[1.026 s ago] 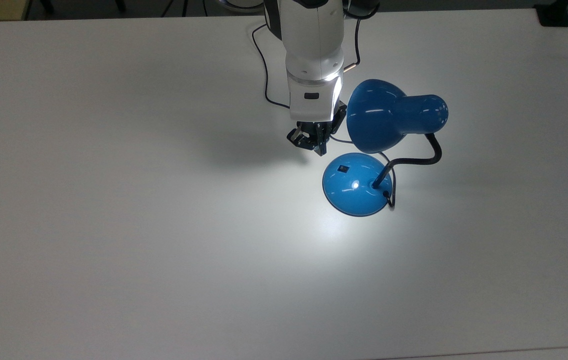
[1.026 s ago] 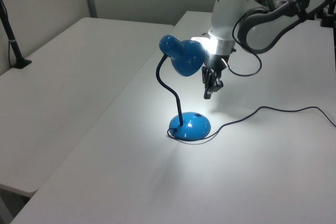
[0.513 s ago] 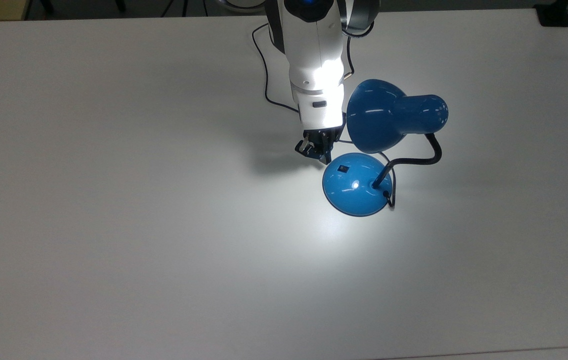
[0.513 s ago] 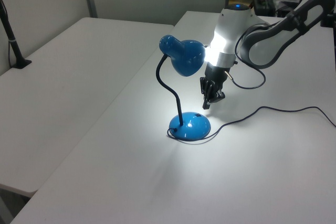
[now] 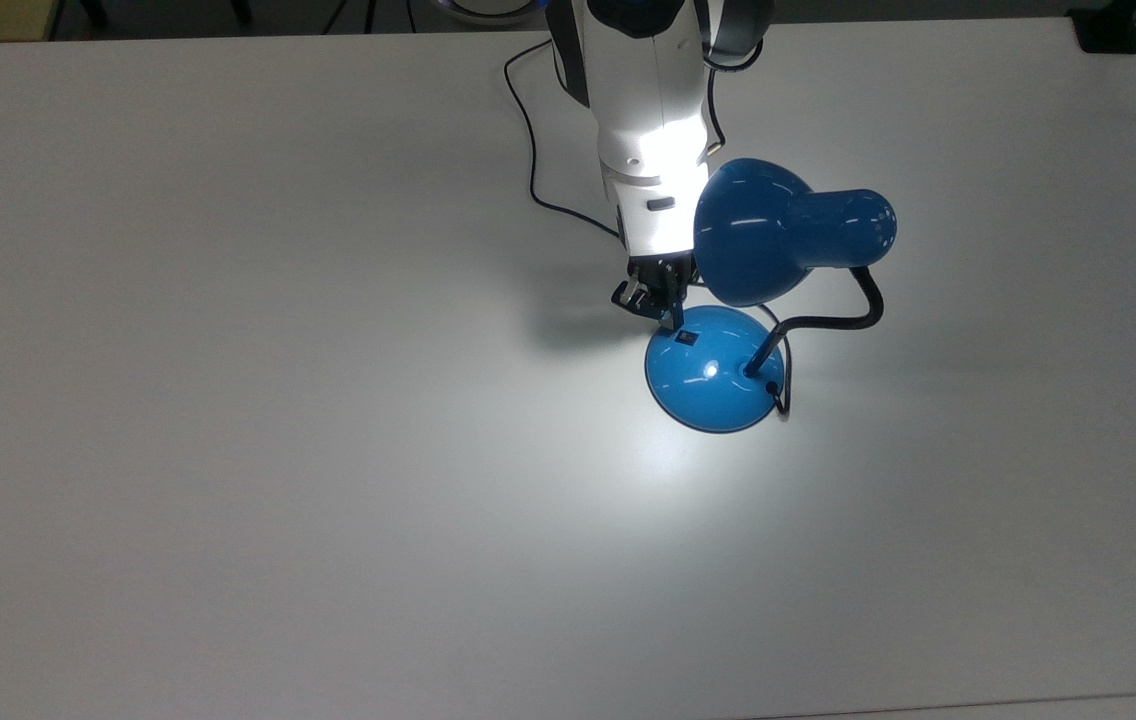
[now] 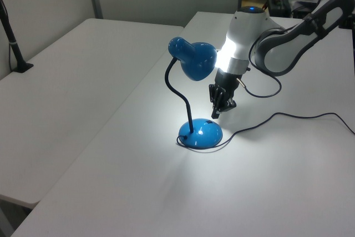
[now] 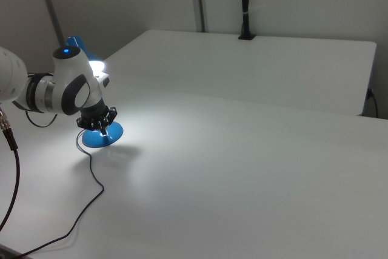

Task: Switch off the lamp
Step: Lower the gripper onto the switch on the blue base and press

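The claw [image 5: 666, 318] hangs tip-down right over the near rim of the lamp's base [image 5: 713, 370], w/ the fingers pressed together into one narrow point, nothing between them. In the left view the tip [image 6: 215, 113] sits just above the dome, apart from it by a sliver; can't tell if it's touching yet. The switch [image 5: 689, 337], a small black rocker, is just beside the tip on the top view's right, so the aim looks slightly off to me.

The lamp [image 6: 193, 62] is on: bright pool on the table [image 5: 328, 450] around the base, glare on the robot's white wrist [image 5: 650, 160]. It stands mid-table, shade [image 5: 753, 243] swung out toward the arm on its bent gooseneck [image 5: 828, 318], cord [image 6: 288, 117] trailing off behind the arm.

What could go wrong, imo:
- Tip lands on glossy dome instead of rocker, skids off the curve, lamp stays lit.
- Push comes in sideways rather than down; the base looks light and prob. slides or tips instead of the switch clicking.
- Wrist is v. close to the shade in the top view; any drift to the top view's right bumps it and swings the whole lamp, moving the switch away.
- Pressing the wrong end of the rocker does nothing.
- Cord loops near the base; a snag could drag it.
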